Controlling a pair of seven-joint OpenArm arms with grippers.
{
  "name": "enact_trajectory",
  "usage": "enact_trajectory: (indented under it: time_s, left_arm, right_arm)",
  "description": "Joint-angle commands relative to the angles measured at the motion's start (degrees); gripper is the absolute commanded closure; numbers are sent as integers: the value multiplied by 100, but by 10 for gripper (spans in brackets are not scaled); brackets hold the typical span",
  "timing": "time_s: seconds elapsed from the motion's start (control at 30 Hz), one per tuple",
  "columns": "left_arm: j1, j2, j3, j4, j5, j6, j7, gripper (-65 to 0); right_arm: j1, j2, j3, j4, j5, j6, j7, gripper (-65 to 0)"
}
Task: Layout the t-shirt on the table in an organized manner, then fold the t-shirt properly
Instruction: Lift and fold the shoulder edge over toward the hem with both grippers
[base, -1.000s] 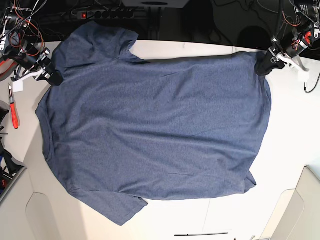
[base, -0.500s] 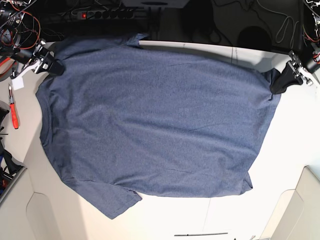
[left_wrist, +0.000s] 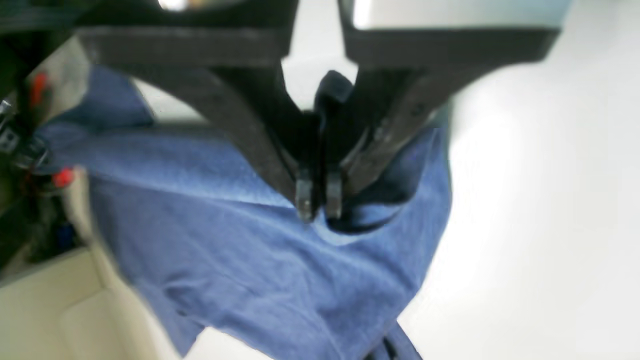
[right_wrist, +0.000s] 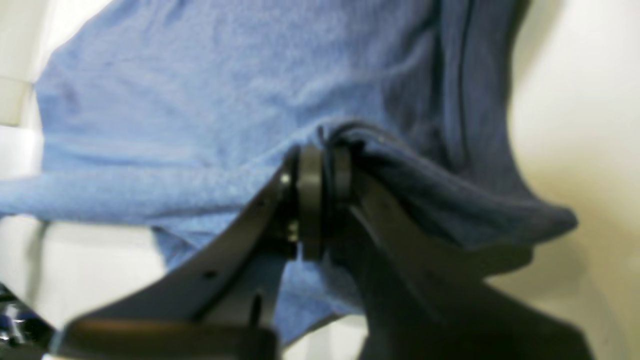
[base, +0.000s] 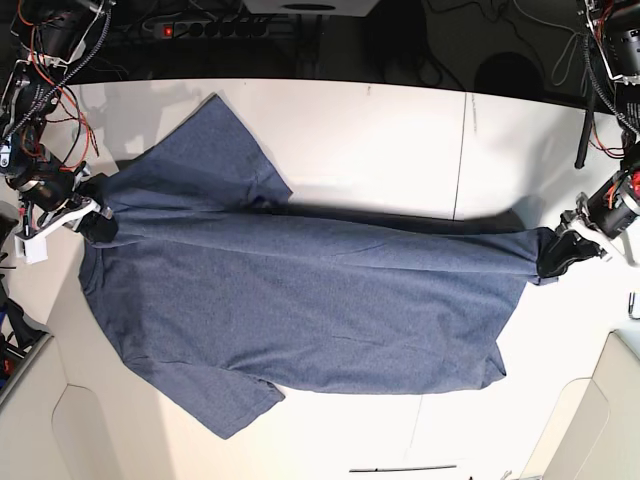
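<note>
The navy-blue t-shirt (base: 300, 300) hangs stretched across the off-white table (base: 400, 130), its far edge pulled taut between my two grippers. One sleeve (base: 210, 150) lies flat behind that edge and the other (base: 235, 405) points to the near side. My right gripper (base: 88, 215) is shut on the shoulder end at the left. My left gripper (base: 558, 255) is shut on the hem corner at the right. Up close, the left gripper (left_wrist: 318, 202) pinches a fold of the t-shirt (left_wrist: 260, 250), and the right gripper (right_wrist: 320, 165) clamps bunched t-shirt (right_wrist: 200, 100) fabric. No lettering shows.
Lighter rounded panels sit at the near corners (base: 600, 420) (base: 60, 430). A thin dark seam (base: 462, 150) crosses the table. A power strip (base: 230, 25) and cables lie beyond the far edge. Red wiring hangs on the arm at far left (base: 40, 80).
Both grippers have drawn the shirt's far edge toward the near side. The far sleeve now lies on the table, and the spread body has narrowed.
</note>
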Motion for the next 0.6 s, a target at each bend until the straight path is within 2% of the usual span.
enact_trajectory:
  time_s: [0.0, 0.1, 0.23, 0.3, 0.33, 0.37, 0.4, 0.43, 0.47, 0.57]
  left_arm:
    - [-118, -107, 125, -55, 122, -54, -219, 0]
    - [-317, -107, 608, -470, 839, -54, -776, 0]
    - [-435, -103, 903, -946, 1606, 59, -1327, 0]
    - [-433, -109, 901, -1014, 1838, 68, -1421, 0]
    - [-435, -109, 898, -1012, 1882, 68, -1421, 0]
    - [-442, -127, 898, -1008, 1880, 66, -1423, -76]
    - [-463, -155, 898, -988, 1858, 42, -1421, -181]
    - [-487, -192, 898, -949, 1829, 44, -1414, -269]
    - [-505, -247, 898, -881, 1797, 81, -1412, -316]
    - [-535, -398, 739, -540, 1687, 291, -1410, -318]
  right_arm:
    - [72, 92, -94, 55, -98, -44, 219, 0]
    - [74, 92, -463, -44, -647, -192, 573, 0]
    - [79, 92, -848, -289, -1252, -669, 1095, 0]
    - [111, 92, -942, -345, -1379, -728, 1115, 0]
    - [131, 94, -960, -343, -1381, -726, 1115, -23]
    - [166, 96, -960, -339, -1379, -723, 1115, -127]
    - [227, 107, -960, -330, -1381, -719, 1115, -236]
    - [302, 114, -955, -315, -1381, -717, 1110, -318]
    - [372, 116, -933, -289, -1381, -719, 1108, -352]
    - [546, 138, -868, -52, -1377, -719, 1102, -349]
